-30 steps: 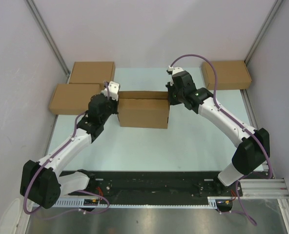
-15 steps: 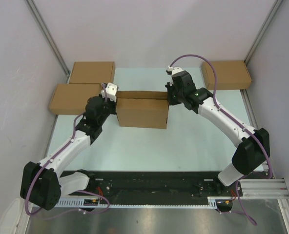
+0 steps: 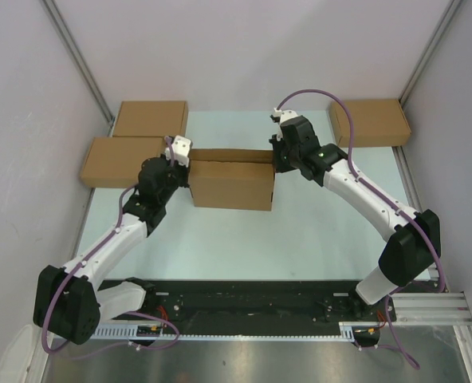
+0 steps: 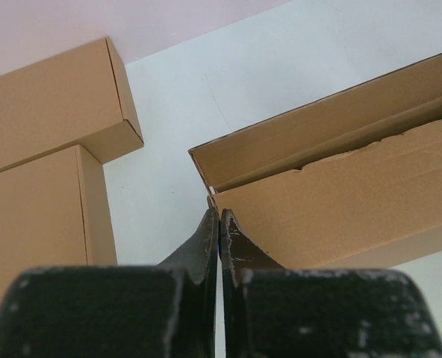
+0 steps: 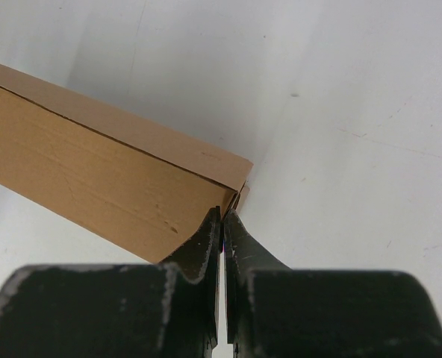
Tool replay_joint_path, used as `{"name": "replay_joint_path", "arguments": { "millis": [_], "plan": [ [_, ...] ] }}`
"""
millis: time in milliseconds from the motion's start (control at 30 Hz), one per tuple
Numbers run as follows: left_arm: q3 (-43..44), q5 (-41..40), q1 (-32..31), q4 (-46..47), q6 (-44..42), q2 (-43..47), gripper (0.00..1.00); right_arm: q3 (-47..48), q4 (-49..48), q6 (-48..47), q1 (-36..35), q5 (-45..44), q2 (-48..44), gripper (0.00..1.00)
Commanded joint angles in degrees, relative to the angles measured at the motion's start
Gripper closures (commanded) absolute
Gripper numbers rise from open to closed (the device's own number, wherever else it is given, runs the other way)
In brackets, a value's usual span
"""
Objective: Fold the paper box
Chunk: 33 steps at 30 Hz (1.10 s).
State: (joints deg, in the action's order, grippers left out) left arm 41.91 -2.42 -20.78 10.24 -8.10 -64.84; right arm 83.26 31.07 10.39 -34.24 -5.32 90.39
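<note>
Setting: pale green desk [image 3: 316, 231] inside a plain white-walled enclosure. Three compact cardboard boxes sit at the margins: far-left box [image 3: 150, 118], near-left box [image 3: 120, 159] just in front of it, far-right box [image 3: 370, 122].

Workpiece: the paper box [image 3: 232, 185] sits mid-desk between the two arms, long side facing the bases.

Left end effector [image 4: 219, 218]: jaws closed together, tips at the box's left end corner. Right end effector [image 5: 222, 216]: jaws likewise closed, tips at the right end corner. Whether either pinches a thin flap edge, I cannot tell.

Progress (judgement): walls are up and the piece already reads as a shallow rectangular box, so most folding looks done. The left wrist view shows an open slot between the rear wall and the large front panel, with a ragged edge. The closing panel appears unseated. Remaining: press it down and tuck the ends.
</note>
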Motion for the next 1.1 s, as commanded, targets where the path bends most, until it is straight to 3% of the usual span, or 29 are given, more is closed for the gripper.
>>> {"name": "replay_joint_path", "arguments": {
  "millis": [0,167,800,1067],
  "plan": [
    [-1.3,6.0,-0.5,2.6,0.5,1.6,1.00,-1.5,0.9,0.2,-2.1,6.3,0.5,1.00],
    [-3.4,7.9,-0.5,5.8,1.2,3.8,1.00,-1.4,0.4,0.2,-2.2,6.6,0.2,1.00],
    [2.7,9.0,-0.6,0.3,6.3,2.4,1.00,-1.4,0.0,0.6,-2.2,6.8,0.1,1.00],
    [4.5,7.6,-0.5,-1.2,0.2,3.3,1.00,-1.4,0.1,0.2,-2.3,6.9,0.3,1.00]
  ]
}}
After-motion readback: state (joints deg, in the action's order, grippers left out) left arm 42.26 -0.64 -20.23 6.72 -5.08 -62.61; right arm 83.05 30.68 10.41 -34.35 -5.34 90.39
